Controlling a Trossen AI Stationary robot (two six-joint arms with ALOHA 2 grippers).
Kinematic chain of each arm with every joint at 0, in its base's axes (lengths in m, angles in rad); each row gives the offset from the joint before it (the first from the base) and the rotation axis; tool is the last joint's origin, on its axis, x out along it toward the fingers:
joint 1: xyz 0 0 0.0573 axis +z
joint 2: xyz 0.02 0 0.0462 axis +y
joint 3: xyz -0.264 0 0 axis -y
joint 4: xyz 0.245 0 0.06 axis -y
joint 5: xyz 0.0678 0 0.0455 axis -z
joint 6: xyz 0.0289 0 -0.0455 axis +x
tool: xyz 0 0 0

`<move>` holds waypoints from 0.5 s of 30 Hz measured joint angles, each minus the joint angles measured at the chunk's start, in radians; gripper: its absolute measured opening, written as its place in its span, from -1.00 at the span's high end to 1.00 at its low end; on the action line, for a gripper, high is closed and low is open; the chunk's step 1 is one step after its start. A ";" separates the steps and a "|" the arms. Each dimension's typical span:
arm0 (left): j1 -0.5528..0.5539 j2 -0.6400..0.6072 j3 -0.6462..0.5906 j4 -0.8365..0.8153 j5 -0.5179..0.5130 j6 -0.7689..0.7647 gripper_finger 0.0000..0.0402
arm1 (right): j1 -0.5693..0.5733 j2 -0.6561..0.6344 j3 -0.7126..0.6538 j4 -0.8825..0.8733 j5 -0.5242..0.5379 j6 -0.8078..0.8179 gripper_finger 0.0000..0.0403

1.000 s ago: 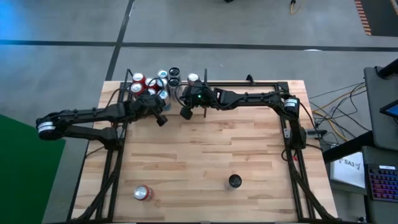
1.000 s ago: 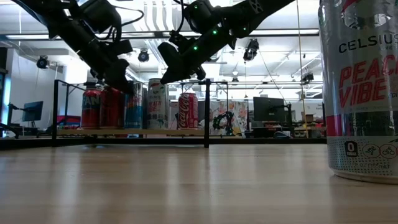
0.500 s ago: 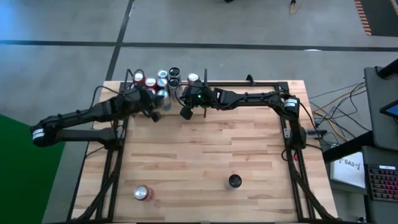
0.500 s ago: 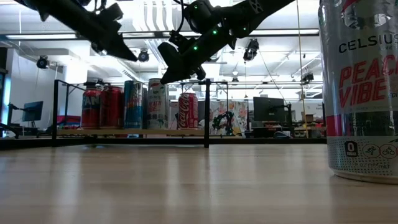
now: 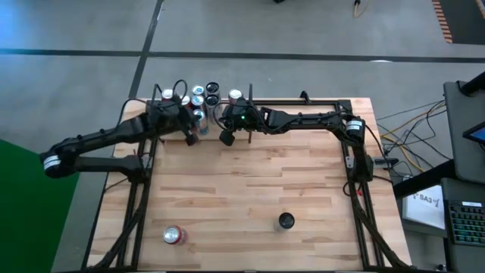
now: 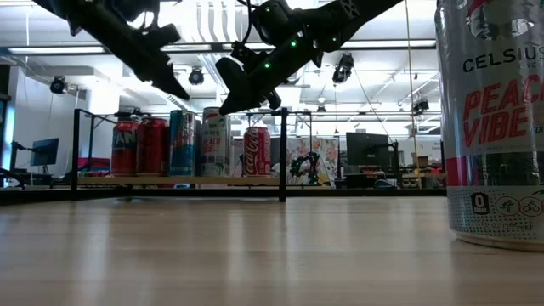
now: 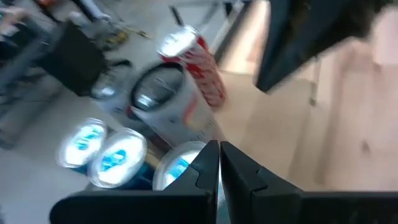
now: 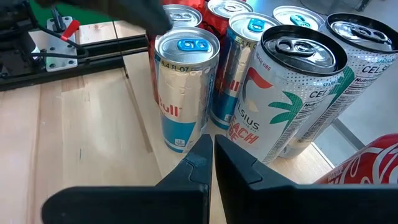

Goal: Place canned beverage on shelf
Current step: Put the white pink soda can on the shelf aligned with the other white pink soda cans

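Wooden table on a grey floor, green panel at the left, keyboard and cables at the right, monitors and ceiling lamps in the far room.

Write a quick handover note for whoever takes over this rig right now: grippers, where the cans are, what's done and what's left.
Left gripper: shut, empty, above the cans on the shelf.
Right gripper: shut, empty, hovering at the shelf's front edge beside the divider rod.
Done: a cluster of cans stands on the shelf.
Left: a red can and a dark-topped can stand at the table's near edge.
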 joint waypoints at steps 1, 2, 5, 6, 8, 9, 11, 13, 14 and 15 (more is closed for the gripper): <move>0.008 0.006 0.000 -0.015 0.027 0.005 1.00 | 0.000 0.000 0.000 0.000 0.000 0.000 0.96; 0.014 0.010 0.000 -0.024 0.038 0.007 1.00 | 0.000 0.000 0.000 0.000 0.000 0.000 0.96; 0.027 0.014 0.000 -0.027 0.038 0.007 1.00 | 0.000 0.000 0.000 0.000 0.000 0.000 0.96; 0.029 0.013 0.000 -0.027 0.038 0.007 1.00 | 0.000 0.000 0.000 0.000 0.000 0.000 0.96; 0.029 0.013 0.000 -0.033 0.038 0.007 1.00 | 0.000 0.000 0.000 0.000 0.000 0.001 0.96; 0.029 0.013 0.000 -0.034 0.038 0.007 1.00 | 0.000 0.000 0.000 0.000 0.000 0.000 0.96; 0.029 0.013 0.000 -0.035 0.038 0.007 1.00 | 0.000 0.000 0.000 0.000 0.000 0.000 0.96; 0.029 0.013 0.000 -0.040 0.038 0.007 1.00 | 0.000 0.000 0.000 0.000 0.000 0.001 0.96; 0.029 0.013 0.000 -0.045 0.038 0.007 1.00 | 0.000 0.000 0.000 0.000 0.000 0.001 0.96; 0.029 0.013 0.000 -0.047 0.036 0.007 1.00 | 0.000 0.000 0.000 0.000 0.000 0.001 0.96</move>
